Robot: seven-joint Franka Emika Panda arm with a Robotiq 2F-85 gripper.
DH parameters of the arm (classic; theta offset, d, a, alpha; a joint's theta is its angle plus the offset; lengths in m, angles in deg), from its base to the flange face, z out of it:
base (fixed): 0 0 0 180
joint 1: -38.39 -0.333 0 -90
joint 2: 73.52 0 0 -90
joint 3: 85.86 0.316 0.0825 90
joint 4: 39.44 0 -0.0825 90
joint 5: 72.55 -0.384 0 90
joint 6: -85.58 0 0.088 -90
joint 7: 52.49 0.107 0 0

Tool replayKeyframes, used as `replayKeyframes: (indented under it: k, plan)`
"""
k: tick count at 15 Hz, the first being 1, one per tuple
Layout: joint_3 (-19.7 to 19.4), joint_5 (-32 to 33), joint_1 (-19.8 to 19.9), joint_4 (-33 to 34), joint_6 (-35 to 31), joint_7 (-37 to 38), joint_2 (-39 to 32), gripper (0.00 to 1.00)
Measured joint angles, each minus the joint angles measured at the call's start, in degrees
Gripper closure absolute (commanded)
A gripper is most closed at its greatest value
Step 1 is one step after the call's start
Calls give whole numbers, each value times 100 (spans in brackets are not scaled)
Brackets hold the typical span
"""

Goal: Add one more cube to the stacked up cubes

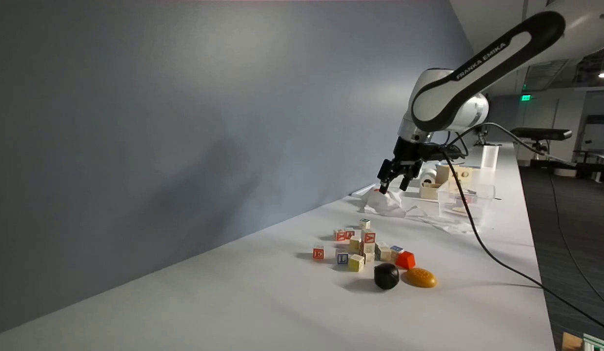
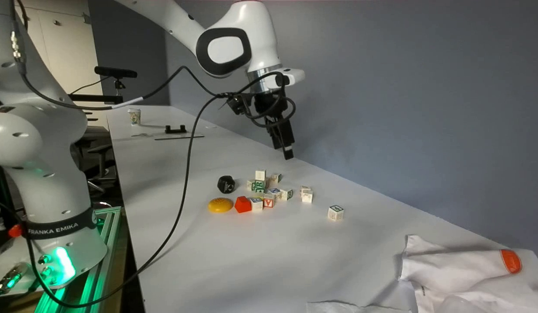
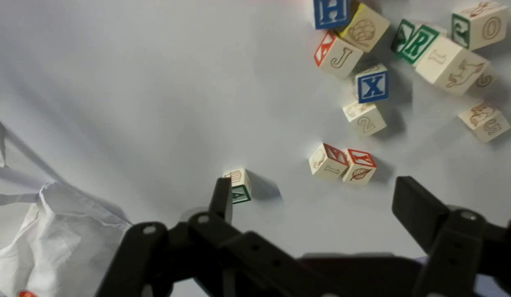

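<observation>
The stacked up cubes (image 1: 368, 237) form a short column of small wooden letter blocks amid loose ones. The column also shows in an exterior view (image 2: 260, 176) and from above at the upper right of the wrist view (image 3: 451, 68). My gripper (image 3: 313, 189) is open and empty, above the table in both exterior views (image 1: 393, 188) (image 2: 288, 153). In the wrist view a lone cube (image 3: 241, 192) is partly hidden behind the left finger. Two touching red-lettered cubes (image 3: 328, 161) lie beyond the gap between the fingers. The lone cube also shows in both exterior views (image 1: 364, 224) (image 2: 336, 212).
A black ball (image 1: 386, 277), a flat orange piece (image 1: 421, 278) and a red block (image 1: 405, 260) lie beside the cubes. A crumpled white bag (image 2: 464, 269) and a clear plastic box (image 1: 465, 200) are on the table. A wall runs along it. A cable (image 2: 188, 165) hangs from the arm.
</observation>
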Motion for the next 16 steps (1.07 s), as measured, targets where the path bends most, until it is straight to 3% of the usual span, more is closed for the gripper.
replayKeyframes:
  k: [7, 16]
  plan:
    - [-207, 154, 80, 1039, -51, -1163, -1434, 0]
    - [-177, 132, 221, 2255, -63, -1409, -3099, 0]
